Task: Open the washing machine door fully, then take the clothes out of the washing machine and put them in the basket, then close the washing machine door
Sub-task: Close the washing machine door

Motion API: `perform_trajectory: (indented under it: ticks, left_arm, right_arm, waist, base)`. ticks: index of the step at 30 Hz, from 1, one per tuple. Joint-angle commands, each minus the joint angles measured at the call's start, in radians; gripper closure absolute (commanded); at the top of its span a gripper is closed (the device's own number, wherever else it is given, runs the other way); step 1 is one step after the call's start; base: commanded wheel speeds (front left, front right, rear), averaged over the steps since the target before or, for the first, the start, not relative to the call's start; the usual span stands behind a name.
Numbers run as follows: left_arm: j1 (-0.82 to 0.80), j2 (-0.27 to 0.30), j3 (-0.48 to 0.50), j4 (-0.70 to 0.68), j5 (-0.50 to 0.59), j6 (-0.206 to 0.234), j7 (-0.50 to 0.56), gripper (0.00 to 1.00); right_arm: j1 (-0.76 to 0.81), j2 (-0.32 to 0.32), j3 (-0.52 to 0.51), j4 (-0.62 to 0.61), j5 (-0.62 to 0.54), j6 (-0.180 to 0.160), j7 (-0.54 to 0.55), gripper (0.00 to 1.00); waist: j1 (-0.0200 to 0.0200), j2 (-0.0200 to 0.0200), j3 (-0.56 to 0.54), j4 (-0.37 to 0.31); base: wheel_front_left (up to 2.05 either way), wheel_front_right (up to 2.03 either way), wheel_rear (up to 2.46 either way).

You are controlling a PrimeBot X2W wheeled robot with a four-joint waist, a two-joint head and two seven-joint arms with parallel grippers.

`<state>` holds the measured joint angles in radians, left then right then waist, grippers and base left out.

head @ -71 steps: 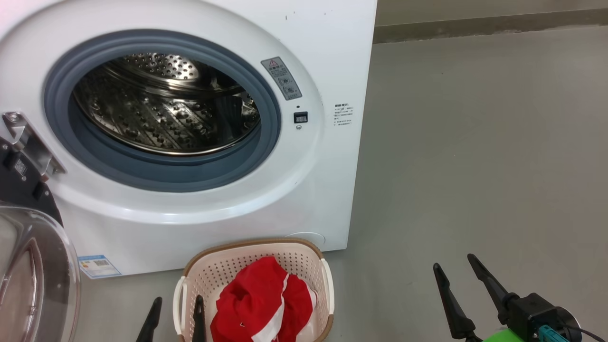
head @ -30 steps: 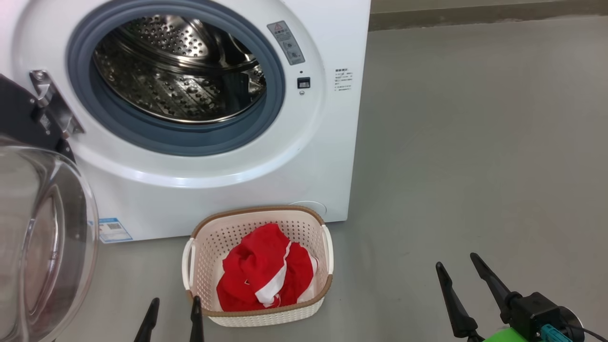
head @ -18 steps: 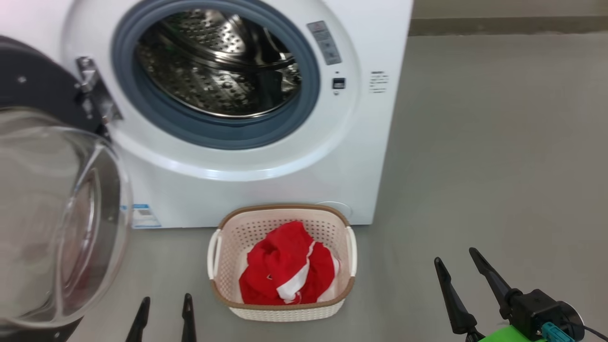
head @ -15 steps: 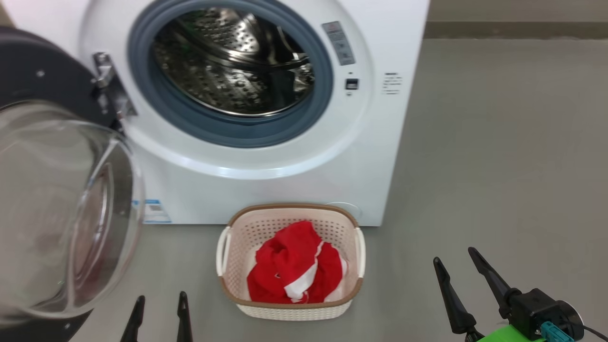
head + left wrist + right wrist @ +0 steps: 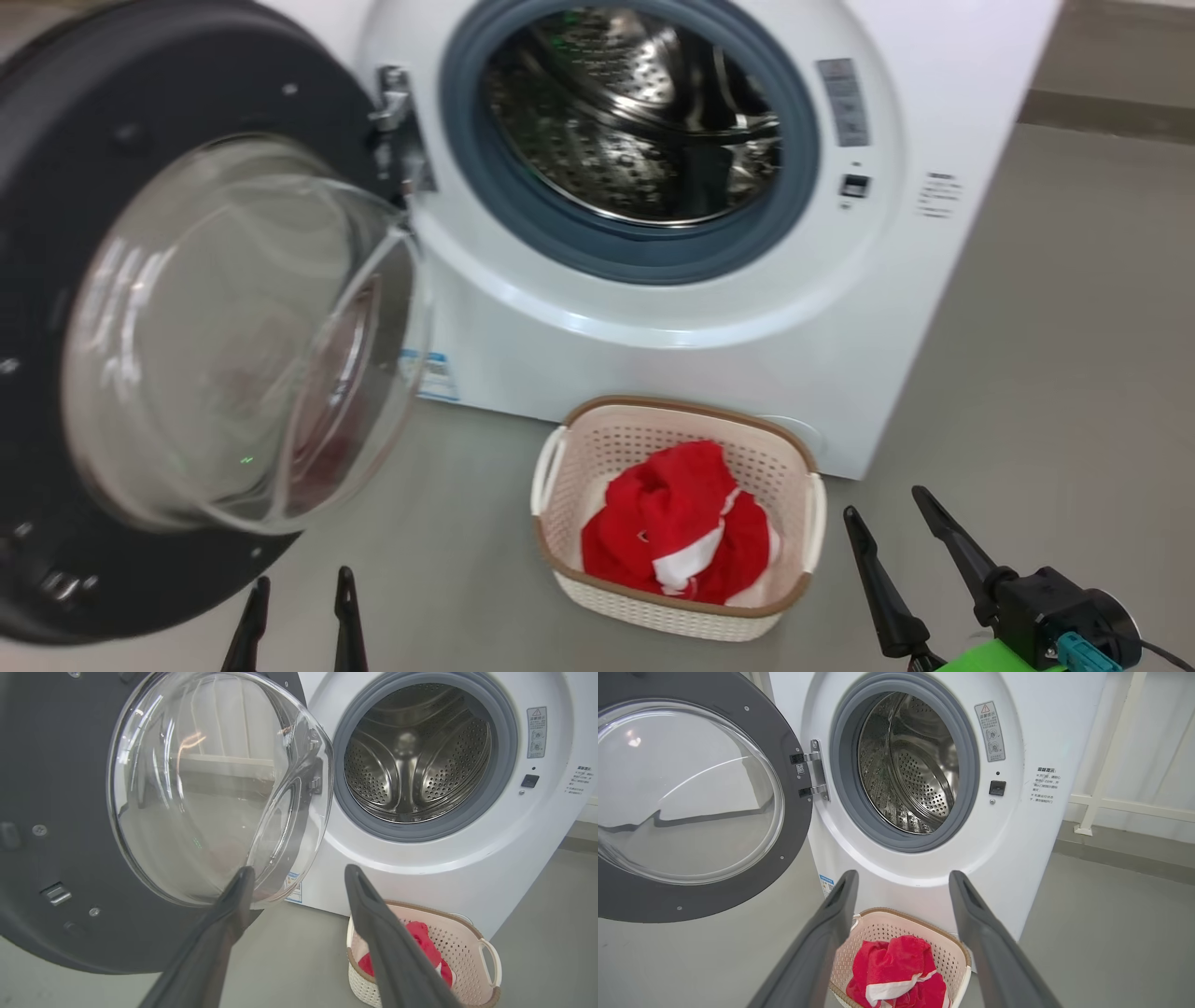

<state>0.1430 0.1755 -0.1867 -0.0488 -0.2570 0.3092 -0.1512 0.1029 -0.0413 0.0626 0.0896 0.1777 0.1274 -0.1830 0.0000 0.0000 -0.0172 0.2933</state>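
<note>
The white washing machine (image 5: 709,364) (image 5: 420,868) (image 5: 1017,826) stands with a bare steel drum. Its door (image 5: 177,317) (image 5: 60,812) (image 5: 691,802) hangs swung open to the left, glass porthole bulging outward. On the floor before the machine sits the cream basket (image 5: 569,467) (image 5: 486,956) (image 5: 957,952) with the red, white-striped clothes (image 5: 677,532) (image 5: 423,938) (image 5: 896,966) inside. My left gripper (image 5: 297,602) (image 5: 299,877) is open and empty, low beside the door's lower edge. To the right of the basket my right gripper (image 5: 887,523) (image 5: 901,879) is open and empty.
Grey floor (image 5: 1074,373) stretches to the right of the machine. A pale wall with a white rail frame (image 5: 1111,765) rises behind the machine's right side. The open door takes up the space at the left.
The head camera has turned left, so machine and basket sit further right and most of the door shows. Clothes lie in the basket as before. Both grippers stay open.
</note>
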Motion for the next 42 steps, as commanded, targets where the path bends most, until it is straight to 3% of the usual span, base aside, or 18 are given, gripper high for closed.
perform_trajectory:
  ticks: [1,11,32,33,35,36,39,42]
  left_arm:
    - [-0.017,0.015,0.038,-0.031,-0.005,0.009,-0.011,0.0]
    - [0.002,0.018,0.033,-0.05,-0.006,0.019,-0.003,0.0]
    - [-0.008,0.016,0.023,-0.039,-0.02,0.022,-0.019,0.01]
    - [-0.008,0.016,0.022,-0.039,-0.019,0.023,-0.02,0.22]
    - [-0.007,0.015,0.022,-0.04,-0.023,0.023,-0.022,0.79]
    - [-0.006,0.014,0.022,-0.041,-0.025,0.023,-0.023,1.0]
    - [-0.007,0.005,0.026,-0.05,-0.048,0.014,-0.031,1.0]
    - [-0.014,-0.013,0.049,-0.073,-0.118,-0.023,-0.052,1.0]
  right_arm:
    - [-0.008,-0.009,0.024,-0.029,0.006,0.003,-0.002,0.0]
    - [0.005,-0.009,0.026,-0.029,0.011,0.003,-0.001,0.0]
    - [-0.004,-0.009,0.031,-0.024,0.007,0.003,0.004,0.0]
    - [-0.004,-0.009,0.032,-0.023,0.007,0.003,0.004,0.0]
    - [-0.005,-0.009,0.031,-0.024,0.006,0.003,0.004,0.0]
    - [-0.005,-0.009,0.031,-0.025,0.005,0.003,0.004,0.0]
    - [-0.004,-0.009,0.03,-0.026,0.005,0.003,0.007,0.0]
    - [-0.004,-0.009,0.029,-0.028,0.004,0.003,0.009,0.0]
  waist:
    - [0.0,0.0,-0.009,0.076]
    - [0.0,0.0,-0.015,0.157]
    - [0.0,0.0,-0.003,0.185]
    - [0.0,0.0,-0.004,0.185]
    - [0.0,0.0,-0.003,0.185]
    - [0.0,0.0,-0.003,0.185]
    - [0.0,0.0,-0.002,0.186]
    - [0.0,0.0,0.0,0.187]
  base:
    - [0.0,0.0,0.0]
    - [0.0,0.0,0.0]
    - [0.0,0.0,0.0]
    - [0.0,0.0,0.0]
    - [0.0,0.0,0.0]
    - [0.0,0.0,0.0]
    - [0.0,0.0,0.0]
    - [0.0,0.0,0.0]
